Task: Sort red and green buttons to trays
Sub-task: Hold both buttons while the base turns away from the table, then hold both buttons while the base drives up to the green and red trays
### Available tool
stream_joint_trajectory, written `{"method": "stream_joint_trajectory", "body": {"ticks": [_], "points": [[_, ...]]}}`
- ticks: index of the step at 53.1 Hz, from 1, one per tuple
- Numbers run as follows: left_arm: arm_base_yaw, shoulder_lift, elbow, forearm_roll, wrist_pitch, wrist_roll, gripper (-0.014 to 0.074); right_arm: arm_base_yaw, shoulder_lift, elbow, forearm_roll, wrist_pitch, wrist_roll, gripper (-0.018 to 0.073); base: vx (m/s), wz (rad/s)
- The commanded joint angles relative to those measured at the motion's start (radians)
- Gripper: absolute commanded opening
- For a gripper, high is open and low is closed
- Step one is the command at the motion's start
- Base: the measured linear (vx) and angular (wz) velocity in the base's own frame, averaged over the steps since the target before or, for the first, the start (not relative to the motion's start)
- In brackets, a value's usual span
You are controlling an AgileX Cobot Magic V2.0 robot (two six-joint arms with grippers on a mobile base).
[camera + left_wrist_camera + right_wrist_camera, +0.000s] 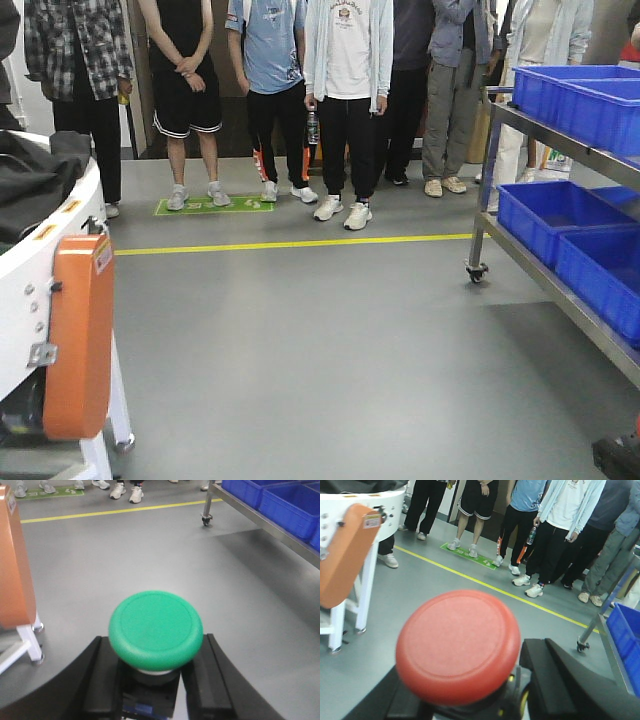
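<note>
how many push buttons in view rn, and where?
2: green push button gripped in the left end effector, red push button gripped in the right end effector. Others may be out of frame.

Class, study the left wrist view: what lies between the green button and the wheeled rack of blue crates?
Only bare grey floor, seen in the left wrist view, stretches from the green button to the rack.

Our L gripper (155, 682), bottom center of frame, grips the green button (156, 630) btwn both fingers; R gripper (470, 700) likewise w/ red button (457, 645).
</note>
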Motion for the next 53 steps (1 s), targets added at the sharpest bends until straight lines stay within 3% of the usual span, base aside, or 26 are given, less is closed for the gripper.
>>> {"method": "stream_joint_trajectory", "body": {"ticks": [1, 31, 53], "points": [[-0.007, -0.004, -0.029, 0.005, -0.07, -0.006, -0.0006, -0.004, 0.0, -0.033, 0.012, 0.022, 0.004, -0.001, 0.63, 0.01], [-0.007, 0.004, -0.029, 0.005, -0.073, -0.006, -0.0006, -0.004, 0.006, -0.034, 0.012, 0.023, 0.004, -0.001, 0.67, 0.01], [-0.007, 0.004, -0.029, 0.005, -0.073, -0.006, -0.0006, -0.004, 0.006, -0.034, 0.012, 0.021, 0.004, -0.001, 0.65, -0.22]]}}
